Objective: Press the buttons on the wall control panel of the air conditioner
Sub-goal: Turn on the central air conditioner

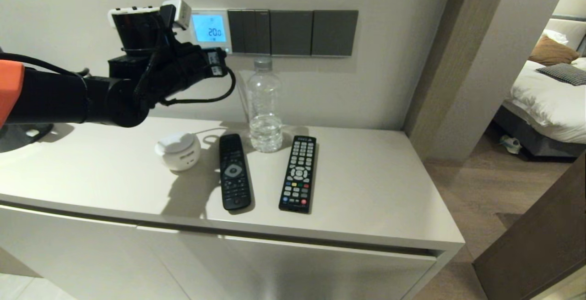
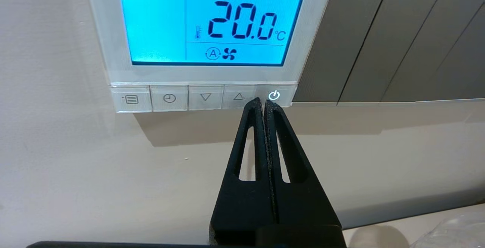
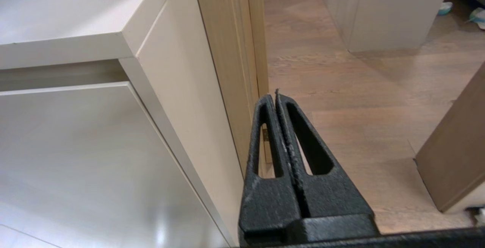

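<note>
The white wall control panel hangs on the wall, its blue screen reading 20.0 °C. A row of pale buttons runs under the screen, ending in a lit power key. My left gripper is shut and empty, its tips at the lower edge of the button strip between the up-arrow key and the power key. In the head view the left gripper is raised at the panel's lower corner. My right gripper is shut and empty, low beside the cabinet's side.
Dark grey switch plates sit right of the panel. On the cabinet top stand a water bottle, two black remotes and a small white round device. A doorway opens at right.
</note>
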Robot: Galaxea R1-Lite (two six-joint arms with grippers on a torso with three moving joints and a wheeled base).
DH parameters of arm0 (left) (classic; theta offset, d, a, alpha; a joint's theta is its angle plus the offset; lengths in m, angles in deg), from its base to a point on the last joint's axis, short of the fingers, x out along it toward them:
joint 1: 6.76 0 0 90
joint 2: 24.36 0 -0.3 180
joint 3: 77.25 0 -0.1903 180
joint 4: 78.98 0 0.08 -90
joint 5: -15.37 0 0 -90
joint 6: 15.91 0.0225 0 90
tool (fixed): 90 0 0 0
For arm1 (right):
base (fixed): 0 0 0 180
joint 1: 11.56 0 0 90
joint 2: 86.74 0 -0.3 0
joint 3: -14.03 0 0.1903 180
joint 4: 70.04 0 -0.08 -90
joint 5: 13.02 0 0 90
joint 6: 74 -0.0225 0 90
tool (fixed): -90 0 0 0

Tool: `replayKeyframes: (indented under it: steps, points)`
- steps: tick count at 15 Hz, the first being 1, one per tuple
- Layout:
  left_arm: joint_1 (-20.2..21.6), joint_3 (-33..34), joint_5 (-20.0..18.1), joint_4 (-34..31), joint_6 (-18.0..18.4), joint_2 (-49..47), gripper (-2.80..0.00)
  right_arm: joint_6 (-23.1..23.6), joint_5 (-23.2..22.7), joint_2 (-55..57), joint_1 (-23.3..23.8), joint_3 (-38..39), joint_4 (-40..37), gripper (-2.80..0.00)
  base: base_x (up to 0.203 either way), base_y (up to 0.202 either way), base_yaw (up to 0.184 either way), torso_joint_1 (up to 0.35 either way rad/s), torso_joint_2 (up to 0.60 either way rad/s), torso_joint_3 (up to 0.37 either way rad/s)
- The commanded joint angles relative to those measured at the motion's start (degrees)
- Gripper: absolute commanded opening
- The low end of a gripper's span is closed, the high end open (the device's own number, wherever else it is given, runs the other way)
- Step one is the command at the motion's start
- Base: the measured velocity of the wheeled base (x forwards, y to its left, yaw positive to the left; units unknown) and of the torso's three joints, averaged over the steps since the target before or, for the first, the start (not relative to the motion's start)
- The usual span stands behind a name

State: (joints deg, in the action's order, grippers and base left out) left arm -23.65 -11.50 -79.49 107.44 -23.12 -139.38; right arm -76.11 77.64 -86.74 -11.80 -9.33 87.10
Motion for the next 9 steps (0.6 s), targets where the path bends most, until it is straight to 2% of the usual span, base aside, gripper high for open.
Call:
replayKeyframes:
  steps: [1,9]
  points:
    - [0.3,0.1,0.0,0.3,-0.1,0.3,-2.8,0.0,0.0,0.1,0.0,0.1,0.0,-2.8,0.0,0.0,0.0,0.0,0.0,0.0]
    - [-0.6,5.4,0.0,2.3,0.1,4.3,-2.8,0.0,0.0,0.1,0.0,0.1,0.0,-2.8,0.0,0.0,0.0,0.0,0.0,0.0]
